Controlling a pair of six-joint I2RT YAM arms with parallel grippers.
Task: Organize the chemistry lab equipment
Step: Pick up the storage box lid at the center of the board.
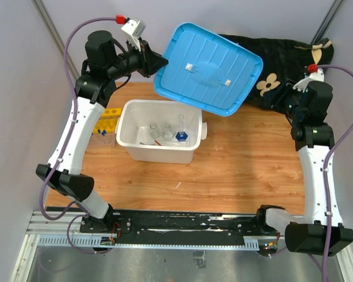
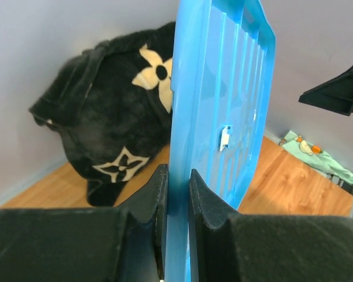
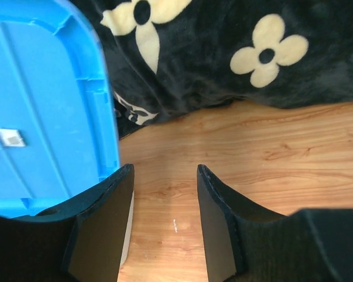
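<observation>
1. The left gripper [image 2: 177, 179] is clenched on the edge of the blue lid [image 2: 223, 88]. Both fingers [image 2: 156, 191] press flat against the lid's two faces.
2. In the left wrist view the lid stands on edge, its ribbed face turned to the right.
3. In the top view the lid [image 1: 209, 67] is held off the table [image 1: 235, 170] at a tilt. It hangs over the far rim of the white tub [image 1: 159, 154].
4. The right gripper [image 3: 165, 170] is released. Its jaws stand apart with only bare wood showing between them.
5. A corner of the lid [image 3: 47, 106] sits just above the right gripper's left finger [image 3: 109, 217]. Contact cannot be confirmed.
6. The tub stands open near the middle of the table. It holds two small glass flasks [image 1: 155, 130] side by side and an upright clear tube with a blue base [image 1: 180, 134].
7. A small red piece [image 1: 156, 141] lies on the tub floor beside the flasks. It is too small to identify.
8. The yellow rack [image 1: 110, 119] stands just left of the tub, partly hidden by the left arm.
9. The black cloth with cream flowers [image 1: 282, 53] lies bunched at the far right of the table, behind the right gripper.
</observation>
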